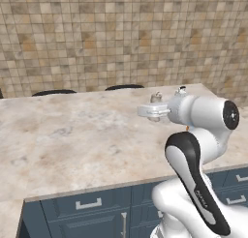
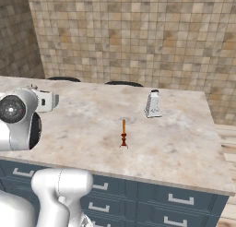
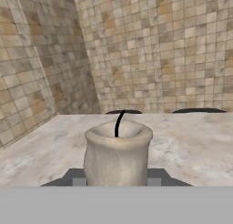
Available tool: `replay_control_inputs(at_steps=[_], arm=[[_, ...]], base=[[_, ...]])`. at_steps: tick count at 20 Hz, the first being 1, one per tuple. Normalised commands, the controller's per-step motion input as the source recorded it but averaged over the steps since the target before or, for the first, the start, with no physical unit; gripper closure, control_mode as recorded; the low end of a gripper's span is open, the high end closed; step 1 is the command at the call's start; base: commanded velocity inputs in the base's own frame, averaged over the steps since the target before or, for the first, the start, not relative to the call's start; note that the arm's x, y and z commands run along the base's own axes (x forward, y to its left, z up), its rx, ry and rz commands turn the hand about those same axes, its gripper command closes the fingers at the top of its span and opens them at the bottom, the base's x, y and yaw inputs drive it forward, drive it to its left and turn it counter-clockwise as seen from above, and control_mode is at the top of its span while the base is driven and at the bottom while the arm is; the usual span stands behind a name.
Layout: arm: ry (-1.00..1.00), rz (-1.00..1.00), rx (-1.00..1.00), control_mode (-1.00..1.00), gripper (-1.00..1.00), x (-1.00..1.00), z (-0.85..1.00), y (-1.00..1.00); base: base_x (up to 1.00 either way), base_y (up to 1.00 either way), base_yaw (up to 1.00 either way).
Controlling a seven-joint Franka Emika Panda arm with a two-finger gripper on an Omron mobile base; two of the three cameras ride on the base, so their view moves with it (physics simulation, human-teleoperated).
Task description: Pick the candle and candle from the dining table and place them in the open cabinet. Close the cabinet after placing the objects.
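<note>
From the left, the first thing to catch the eye is the stubby grey-beige candle [image 3: 118, 155], black wick upright, squeezed between the two dark tips of the gripper [image 3: 117, 181]; the jaws are closed on its sides, low on the body, which looks like a way to keep it vertical while it is carried. In the left base view the hand [image 1: 156, 109] is stretched out level over the marble worktop [image 1: 72, 140], with the candle raised off the slab rather than resting on it, so I would judge the pick done and the carry to the cabinet the step in hand. Further right, using the grey metal grater [image 2: 153, 104] as the marker, the slender dark red candle [image 2: 123, 134] stands upright on its flared foot nearer the front edge and a little left of it, well apart from the arm, presumably left for a second trip. The grater itself sits near the back of the slab and has no part in the job. Below run dark blue drawers [image 2: 179, 200].
</note>
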Motion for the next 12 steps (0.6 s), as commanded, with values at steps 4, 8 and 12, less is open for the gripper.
replay_control_inputs(at_steps=[4, 8, 12], arm=[[-0.04, -0.18, 0.00, -1.00, 1.00, -0.24, 0.24, -0.16], [-0.04, 0.00, 0.00, -1.00, 1.00, 0.00, 0.00, 0.00], [-0.28, -0.09, 0.00, -1.00, 1.00, 0.00, 0.00, 0.00]], base=[[0.00, 0.00, 0.00], [0.00, 0.00, 0.00], [0.00, 0.00, 0.00]])
